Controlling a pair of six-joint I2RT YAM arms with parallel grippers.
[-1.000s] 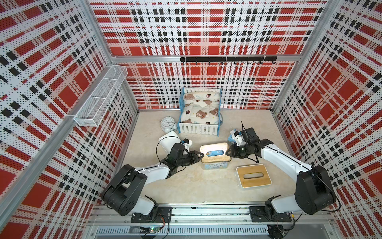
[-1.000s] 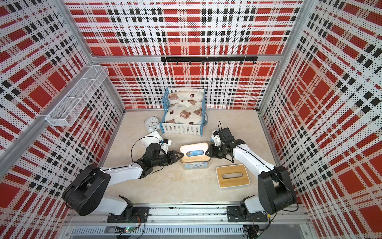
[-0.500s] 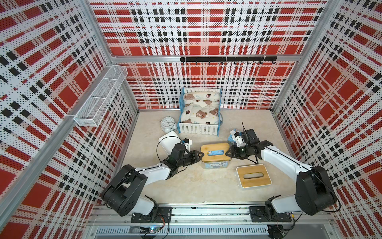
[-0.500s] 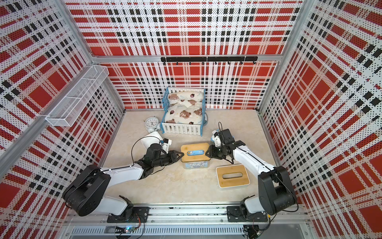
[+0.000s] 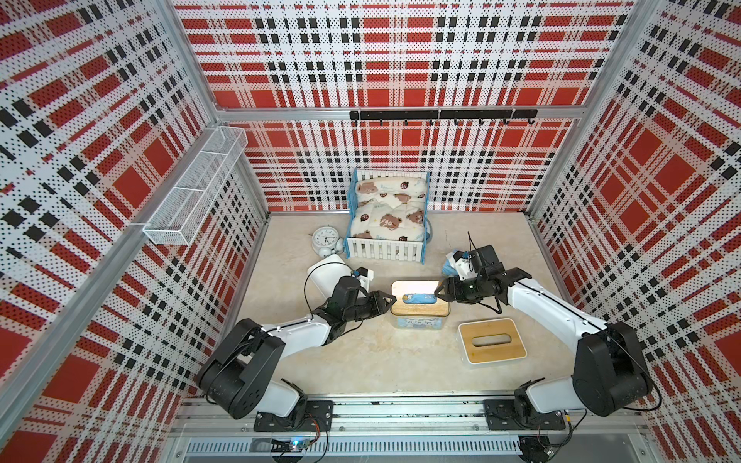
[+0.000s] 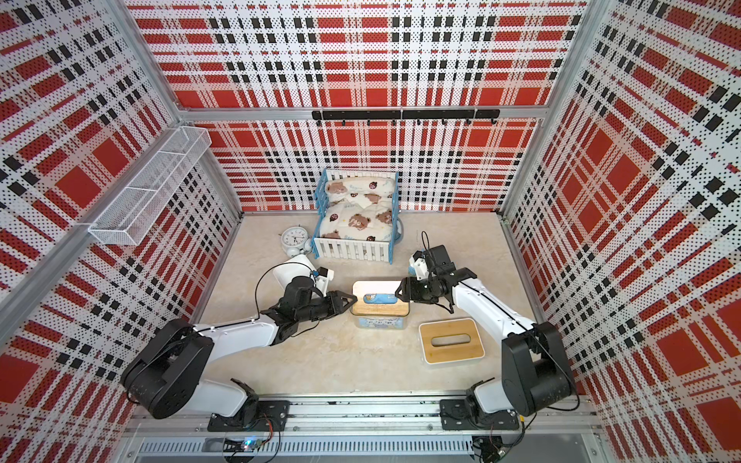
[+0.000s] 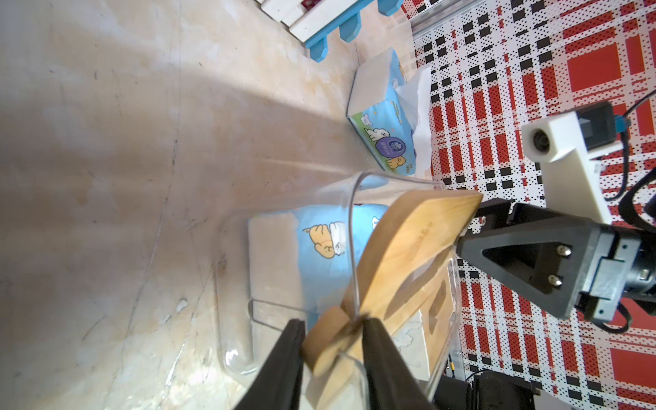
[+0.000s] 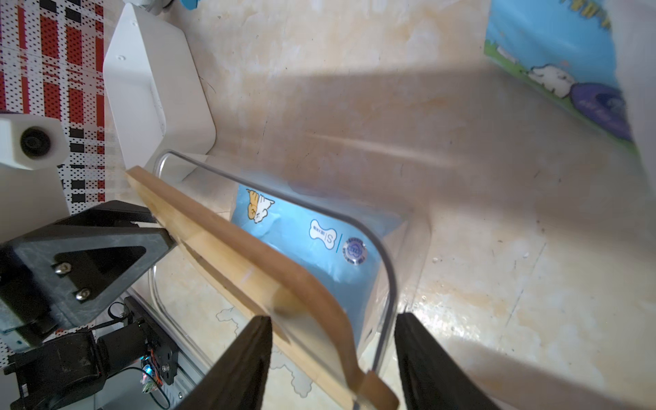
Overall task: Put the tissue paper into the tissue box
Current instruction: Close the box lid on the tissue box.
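Left jaws: I see them pinched narrow on one end of the wooden lid (image 7: pixel 408 241) | Right jaws: wide, straddling the lid's other end, not gripping | Tissue paper (image 8: pixel 301 241): inside the clear tissue box (image 5: pixel 417 324), between both jaws, under the lid | Second pack (image 7: pixel 383 117): on the counter (image 5: pixel 361 360), behind the right jaws

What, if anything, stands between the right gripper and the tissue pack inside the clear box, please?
The wooden lid does: it lies tilted across the top of the clear box, above the tissue pack. The left gripper pinches one end; the right gripper is open around the other end.
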